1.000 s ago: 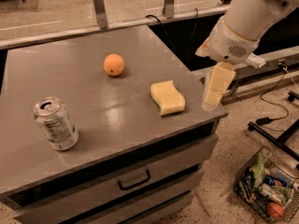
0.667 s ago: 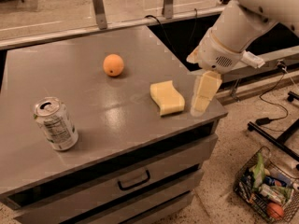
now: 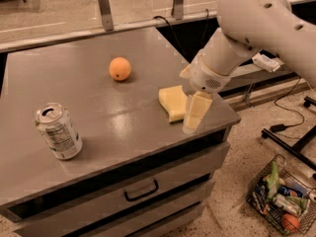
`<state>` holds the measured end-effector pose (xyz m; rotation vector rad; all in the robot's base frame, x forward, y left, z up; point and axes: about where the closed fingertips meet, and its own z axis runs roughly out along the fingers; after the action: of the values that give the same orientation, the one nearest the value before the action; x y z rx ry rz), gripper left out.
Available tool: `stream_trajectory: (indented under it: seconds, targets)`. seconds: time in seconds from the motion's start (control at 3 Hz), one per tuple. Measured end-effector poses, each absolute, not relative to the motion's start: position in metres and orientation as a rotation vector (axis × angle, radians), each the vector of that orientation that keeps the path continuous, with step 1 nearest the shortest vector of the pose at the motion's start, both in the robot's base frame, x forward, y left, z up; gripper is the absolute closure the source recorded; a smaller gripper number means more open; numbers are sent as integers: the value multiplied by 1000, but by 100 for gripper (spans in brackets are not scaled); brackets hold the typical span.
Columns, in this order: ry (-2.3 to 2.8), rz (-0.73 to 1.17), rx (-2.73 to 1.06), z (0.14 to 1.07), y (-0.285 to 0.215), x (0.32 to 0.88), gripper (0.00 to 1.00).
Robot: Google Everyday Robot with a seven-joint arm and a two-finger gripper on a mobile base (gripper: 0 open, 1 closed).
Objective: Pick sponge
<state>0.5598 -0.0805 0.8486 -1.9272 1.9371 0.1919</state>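
The grey drawer cabinet [image 3: 98,112] fills most of the left and centre of the frame, its flat top carrying everything I care about. A dark handle [image 3: 141,190] sits on the upper drawer front near the bottom centre.

My white arm [image 3: 256,19] enters from the upper right corner and slopes down toward the cabinet's right edge.

A wire basket [image 3: 257,187] sits on the speckled floor at the lower right, filled with packaged goods I cannot make out in detail.

My gripper [image 3: 196,116] hangs at the end of the arm, right of centre, pointing down over the right end of the cabinet top. It overlaps the right side of the sponge in this view. It is open, and it has hold of nothing.

The sponge [image 3: 173,101], a pale yellow foam block, lies flat on the top near the right edge, just left of my gripper.

A silver drink can [image 3: 58,131] stands upright at the left.

An orange [image 3: 120,68] rests toward the back, above and left of the sponge, well apart from it.
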Motion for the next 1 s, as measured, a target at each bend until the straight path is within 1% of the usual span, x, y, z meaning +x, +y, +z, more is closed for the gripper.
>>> stream_trajectory:
  seconds: [0.33, 1.0]
  targets:
    - [1905, 207, -1941, 835, -64, 563, 18]
    - [1887, 230, -1948, 832, -56, 564, 64]
